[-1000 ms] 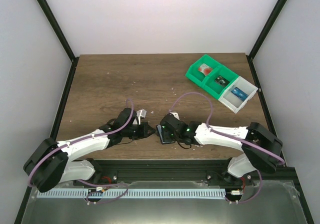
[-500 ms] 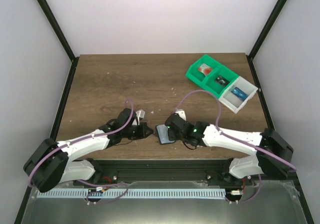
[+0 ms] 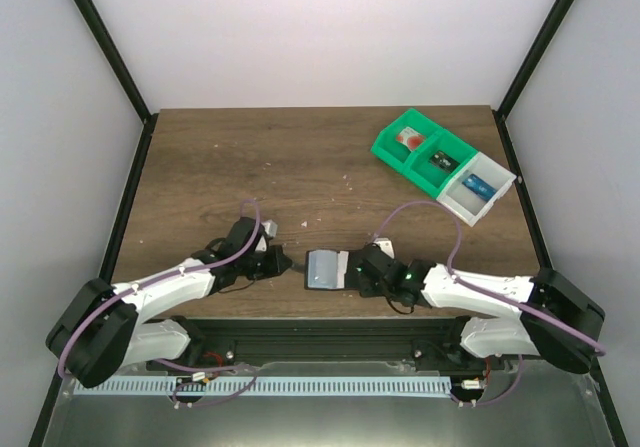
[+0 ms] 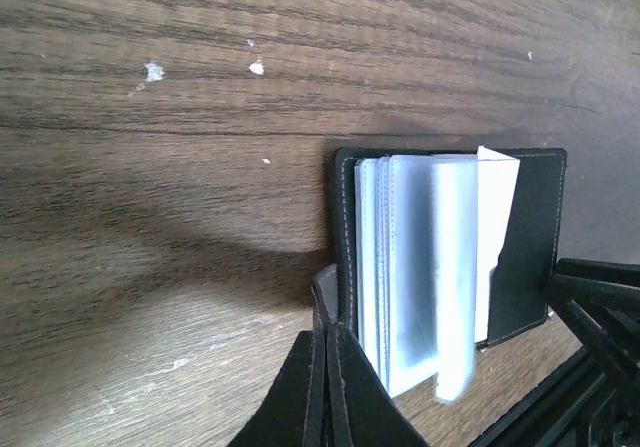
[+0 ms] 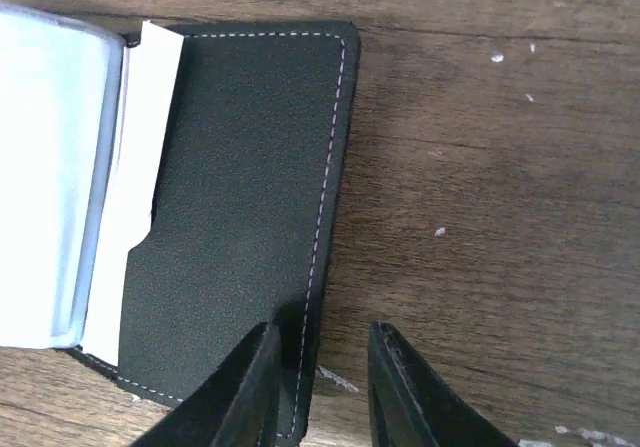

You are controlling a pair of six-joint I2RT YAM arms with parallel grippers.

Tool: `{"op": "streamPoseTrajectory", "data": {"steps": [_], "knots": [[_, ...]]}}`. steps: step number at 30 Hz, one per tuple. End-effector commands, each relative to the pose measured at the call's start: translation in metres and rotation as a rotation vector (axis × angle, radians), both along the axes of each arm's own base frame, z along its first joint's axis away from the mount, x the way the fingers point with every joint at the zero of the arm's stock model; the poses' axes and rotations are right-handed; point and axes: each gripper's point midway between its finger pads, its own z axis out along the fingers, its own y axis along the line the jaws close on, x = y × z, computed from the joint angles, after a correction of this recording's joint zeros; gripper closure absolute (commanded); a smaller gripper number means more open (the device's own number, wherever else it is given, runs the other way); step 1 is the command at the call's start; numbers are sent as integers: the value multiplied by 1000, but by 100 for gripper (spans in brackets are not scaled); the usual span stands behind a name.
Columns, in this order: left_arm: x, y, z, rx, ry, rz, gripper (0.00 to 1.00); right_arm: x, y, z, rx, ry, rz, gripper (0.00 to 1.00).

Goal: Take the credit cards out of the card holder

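The card holder point(image 3: 322, 268) lies open on the table between my grippers, with pale blue sleeves point(image 4: 430, 267) and a black cover point(image 5: 240, 197). My left gripper point(image 3: 290, 264) is shut on its small black side tab point(image 4: 325, 292), as the left wrist view shows point(image 4: 328, 332). My right gripper point(image 3: 350, 267) is open at the cover's right edge point(image 5: 322, 337); one finger is over the cover, the other over the table. A white edge point(image 5: 150, 167) sticks out of the cover's pocket. A pale card with a red circle point(image 3: 408, 137) lies in a green bin.
A row of bins stands at the back right: two green compartments point(image 3: 400, 152) and a white one point(image 3: 490, 195). They hold a dark card point(image 3: 440, 159) and a blue card point(image 3: 476, 182). Black frame posts stand at the table's corners.
The holder has gone from a dark folded shape to lying open with its pale sleeves up. My right gripper has drawn back to the right and nearer. My left gripper has shifted slightly left.
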Motion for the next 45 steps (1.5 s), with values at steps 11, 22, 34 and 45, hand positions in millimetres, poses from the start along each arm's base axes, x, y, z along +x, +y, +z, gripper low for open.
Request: {"op": "streamPoseTrajectory", "data": {"steps": [11, 22, 34, 45], "knots": [[-7, -3, 1, -38, 8, -38, 100, 14, 34, 91, 192, -86, 25, 67], [-6, 1, 2, -23, -3, -22, 100, 25, 95, 87, 253, -115, 121, 78], [-3, 14, 3, -24, 11, 48, 96, 27, 76, 8, 201, -15, 85, 99], [4, -2, 45, -125, -38, 14, 50, 19, 62, -18, 197, 2, 55, 99]]}}
